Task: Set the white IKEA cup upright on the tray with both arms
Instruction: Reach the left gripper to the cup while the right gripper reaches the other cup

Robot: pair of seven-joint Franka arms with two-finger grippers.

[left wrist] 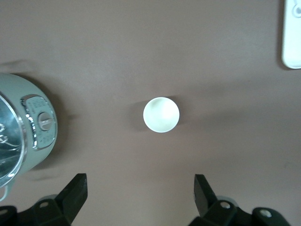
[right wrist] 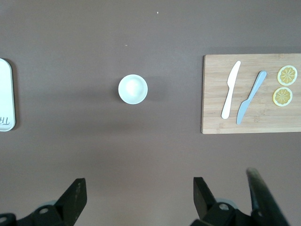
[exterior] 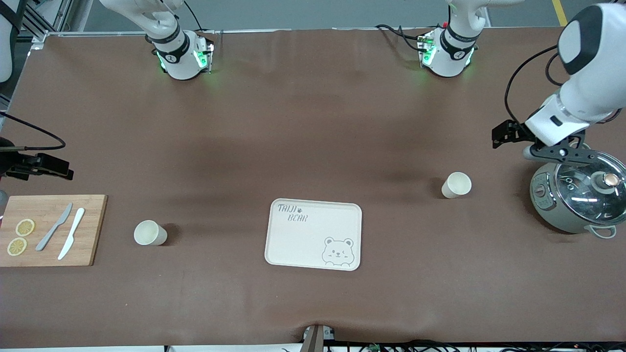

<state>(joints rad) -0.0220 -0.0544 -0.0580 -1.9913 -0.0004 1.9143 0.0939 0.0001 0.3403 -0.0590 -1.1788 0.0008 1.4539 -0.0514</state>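
The left gripper [left wrist: 140, 195] hangs wide open and empty above the cup [exterior: 456, 185] beside the cooker [exterior: 576, 198], the right gripper [right wrist: 138, 197] likewise above the cup [exterior: 150, 233] beside the cutting board [exterior: 49, 230]; next, descend, then carry to the tray [exterior: 313, 234] between.

I work in a robotics lab staged as a kitchen: my arm bases [exterior: 182, 54] are bolted to a brown-covered desk [exterior: 313, 122], cables trail about, and a cooker [exterior: 577, 200] and cutting board [exterior: 49, 230] serve as props.
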